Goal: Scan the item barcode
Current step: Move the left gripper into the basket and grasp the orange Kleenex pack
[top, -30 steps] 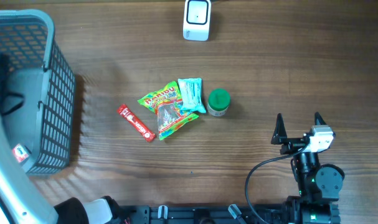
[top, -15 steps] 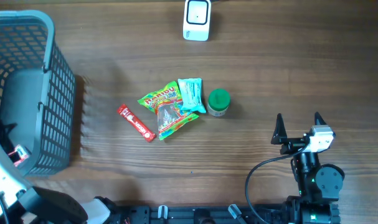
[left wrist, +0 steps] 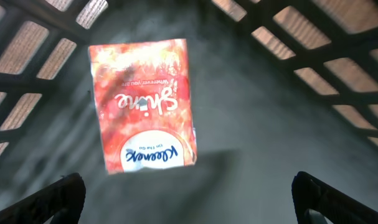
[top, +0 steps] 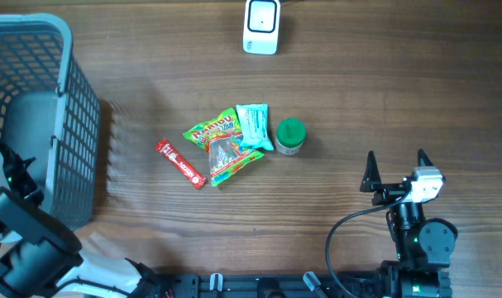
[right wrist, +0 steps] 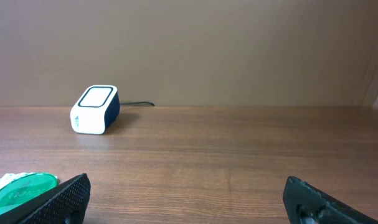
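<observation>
The only writing I can read well is in the left wrist view. A red packet (left wrist: pixel 143 102) lies flat on the grey floor of the basket (top: pixel 35 29), and its lettering, upside down to me, reads "Kleenex" in an oval, with "shine" above it. The smaller print is too blurred to make out.

From overhead, the yellow-green sweet bag (top: pixel 213 130) seems to say Haribo. The red stick (top: pixel 180 162) to its left carries white print too small to read. The Haribo bag has a clear window, a teal packet (top: pixel 253 126) touches its right side, and a green-lidded jar (top: pixel 290 136) stands just right of that.

The left gripper (left wrist: pixel 189 205) hangs inside the basket, its jaws spread wide with nothing between them. The Kleenex packet sits beyond the left fingertip, apart from both.

The right gripper (top: pixel 397 165) is over bare table (top: pixel 399 83) on the near right, equally wide and empty, well apart from the heap of goods. The white scanner (top: pixel 261 26) stands at the far edge, far from both grippers.

Overhead, the left arm (top: pixel 27 236) hides the Kleenex packet, so only the wrist camera shows it. The right wrist view shows the scanner's side and cable from low down, plus the jar's green lid at its lower left.
</observation>
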You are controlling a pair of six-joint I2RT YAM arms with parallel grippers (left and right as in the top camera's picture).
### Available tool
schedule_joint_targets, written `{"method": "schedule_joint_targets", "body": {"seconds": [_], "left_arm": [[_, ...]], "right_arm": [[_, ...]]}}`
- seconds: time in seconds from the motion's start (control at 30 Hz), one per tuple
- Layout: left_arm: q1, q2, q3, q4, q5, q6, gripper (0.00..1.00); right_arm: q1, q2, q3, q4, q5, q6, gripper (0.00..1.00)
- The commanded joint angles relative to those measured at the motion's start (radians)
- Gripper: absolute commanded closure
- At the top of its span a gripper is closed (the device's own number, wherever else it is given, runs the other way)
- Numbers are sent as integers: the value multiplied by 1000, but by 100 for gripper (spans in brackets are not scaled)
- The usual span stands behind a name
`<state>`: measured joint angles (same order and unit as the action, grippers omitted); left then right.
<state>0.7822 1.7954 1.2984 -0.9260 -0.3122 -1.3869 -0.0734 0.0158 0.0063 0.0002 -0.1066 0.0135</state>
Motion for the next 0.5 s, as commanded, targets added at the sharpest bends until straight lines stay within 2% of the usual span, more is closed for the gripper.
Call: {"method": "schedule_joint_targets", "body": {"seconds": [0.0, 0.2, 0.23, 0.27, 0.3, 0.33, 0.4, 0.47], "left_arm": [[6, 76, -13, 14, -50, -16, 0], [6, 113, -14, -20, -106, -11, 0], [6, 113, -17, -25, -118, -10, 4], [6, 113, -18, -31, -129, -4, 13], [6, 113, -18, -41, -140, -5, 29], [6, 113, -18, -49, -143, -5, 51], [6, 113, -18, -58, -143, -5, 58], [6, 112, -17, -62, -142, -2, 70]], "right_arm": [[4, -2, -1, 5, 13, -11, 0], [4, -2, -1, 5, 14, -11, 0], [4, -2, -1, 5, 13, -11, 0], [4, -2, -1, 5, 14, -11, 0], [4, -2, -1, 5, 13, -11, 0], [4, -2, -1, 5, 13, -11, 0], [4, -2, -1, 5, 14, -11, 0], [4, -2, -1, 5, 13, -11, 0]]}}
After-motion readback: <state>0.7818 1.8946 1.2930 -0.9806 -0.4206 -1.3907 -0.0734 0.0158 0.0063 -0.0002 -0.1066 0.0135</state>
